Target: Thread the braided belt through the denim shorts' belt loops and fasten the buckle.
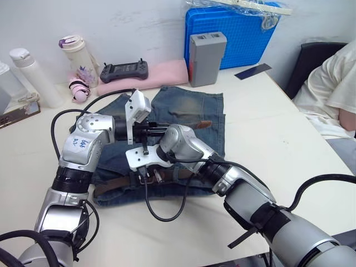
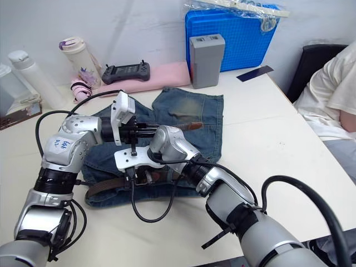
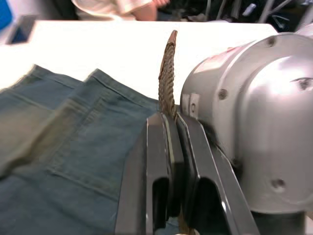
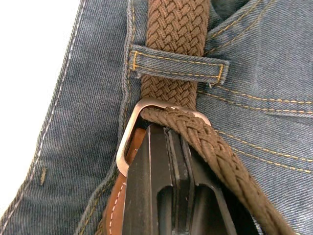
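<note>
On the white table (image 1: 289,128), spread flat between both arms: the denim shorts (image 1: 189,111), legs pointing toward the far wall, waistband nearest the robot. Along that waistband, running under the arms: the braided belt (image 4: 176,29), dark brown weave with tan leather at the end. Behind the shorts: a blue case (image 1: 233,33), a grey box (image 1: 207,55), a pink cloth (image 1: 161,72) with a black controller (image 1: 123,70), bottles (image 1: 80,58) at the left. At the table's right edge, a seated person (image 1: 334,94) in a pale shirt.

Judged well along: belt already passed through at least one of the belt loops (image 4: 178,63), and the free end already fed through the buckle (image 4: 146,122). Probably left: pulling the end snug and seating the prong; prong not visible, so fastening cannot be confirmed. Other loops hidden beneath the arms.

Left gripper (image 3: 171,137) clamped together on the belt's free end, strap standing up edge-on from between the fingers, close against the right arm's wrist housing. Right gripper (image 4: 171,147) pressed down at the buckle, fingers together; seemingly pinning the tan leather end just below the frame, though the exact hold stays unclear.

From the head views: overall layout, arms crossing over the waistband, buckle mostly hidden. From the right wrist view: loop stitching, copper-coloured frame, strap crossing it. From the left wrist view: the pinched strap tip against the shorts' legs.
</note>
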